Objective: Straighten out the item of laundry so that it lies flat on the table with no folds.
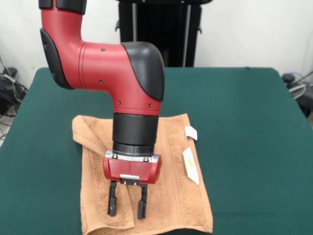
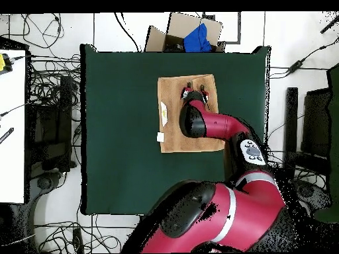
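Note:
The orange-tan towel [image 1: 166,161] lies on the dark green table [image 1: 244,122], towards the near edge in the front view. Its left part is folded over into a long flap [image 1: 105,161] with a rounded top-left corner. Two white tags [image 1: 190,164] lie at its right edge. My gripper [image 1: 127,201] points down at a slant over the near part of the towel, open, its fingers [image 1: 112,200] astride the flap's inner edge, with the tips at or just above the cloth. In the overhead view the towel [image 2: 173,126] lies at the table's [image 2: 119,132] upper middle, and the gripper [image 2: 196,89] is near its top edge.
In the overhead view a cardboard box with a blue cloth [image 2: 193,34] stands beyond the table's top edge. A white bench [image 2: 12,126] is at the left. Cables lie all round the table. A black stand [image 1: 159,29] is behind the arm in the front view.

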Robot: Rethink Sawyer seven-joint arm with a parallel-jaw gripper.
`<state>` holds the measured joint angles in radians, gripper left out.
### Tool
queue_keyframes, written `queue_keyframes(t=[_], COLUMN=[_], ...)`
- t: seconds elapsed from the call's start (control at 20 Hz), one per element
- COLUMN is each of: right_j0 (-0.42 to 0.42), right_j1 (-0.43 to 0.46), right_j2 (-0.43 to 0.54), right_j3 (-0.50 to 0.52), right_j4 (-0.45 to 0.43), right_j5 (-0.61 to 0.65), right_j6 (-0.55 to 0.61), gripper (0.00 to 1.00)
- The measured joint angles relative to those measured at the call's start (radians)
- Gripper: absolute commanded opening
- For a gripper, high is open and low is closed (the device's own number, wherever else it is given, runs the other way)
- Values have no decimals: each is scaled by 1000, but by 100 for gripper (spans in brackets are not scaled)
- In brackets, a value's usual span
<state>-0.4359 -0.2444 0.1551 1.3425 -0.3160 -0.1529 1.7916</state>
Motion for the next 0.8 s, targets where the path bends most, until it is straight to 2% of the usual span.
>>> queue_keyframes(t=[0.2, 0.25, 0.8], right_j0=[0, 0, -1], right_j1=[1, 1, 1], right_j2=[0, 0, 0], right_j3=[0, 0, -1], right_j4=[0, 0, 0], right_j5=[-4, -4, -5], right_j6=[0, 0, 0], gripper=[100, 0, 0])
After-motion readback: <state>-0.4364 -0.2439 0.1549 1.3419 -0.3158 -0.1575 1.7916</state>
